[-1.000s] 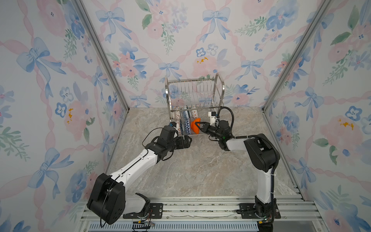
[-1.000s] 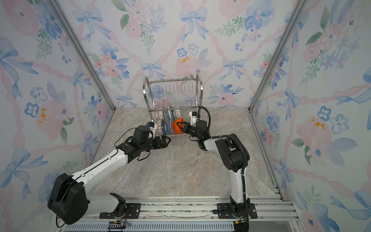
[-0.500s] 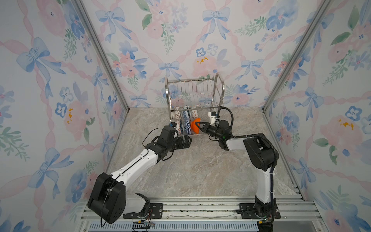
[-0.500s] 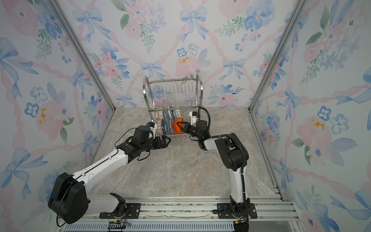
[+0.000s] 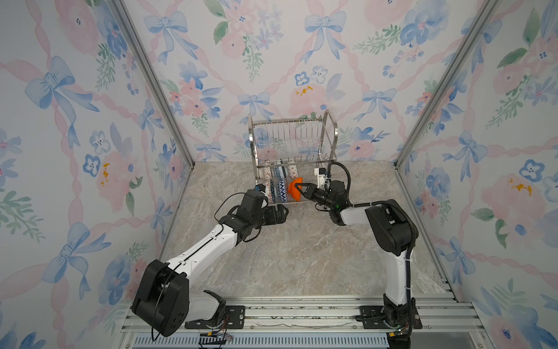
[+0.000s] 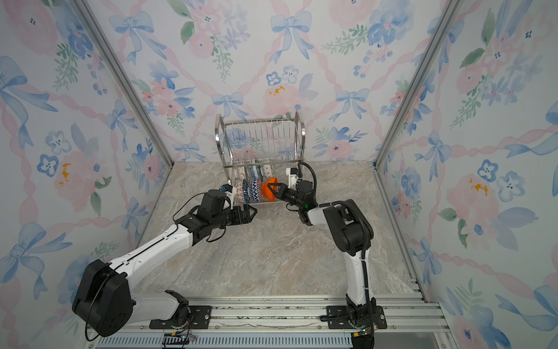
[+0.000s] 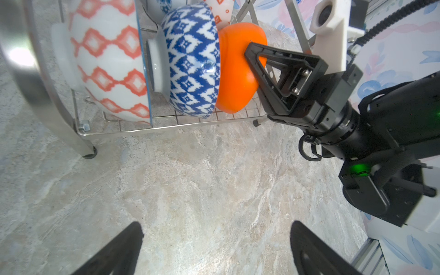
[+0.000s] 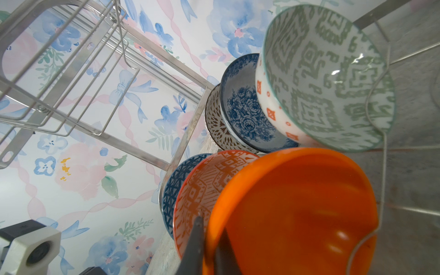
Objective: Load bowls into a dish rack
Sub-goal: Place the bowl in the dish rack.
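Orange bowl (image 7: 235, 78) on edge in the dish rack's (image 5: 333, 130) lower tier, against the blue patterned bowl (image 7: 192, 62), my right gripper (image 8: 210, 231) pinching its rim, my left gripper (image 5: 279, 213) spread wide, empty, over the table (image 5: 302, 256) by the rack's front

Robot lab booth, floral wallpaper walls (image 5: 271, 60) framed by aluminium posts (image 5: 153, 81), marble-look tabletop (image 5: 302, 260), two arms (image 5: 205, 247) bolted to a near rail (image 5: 302, 311).
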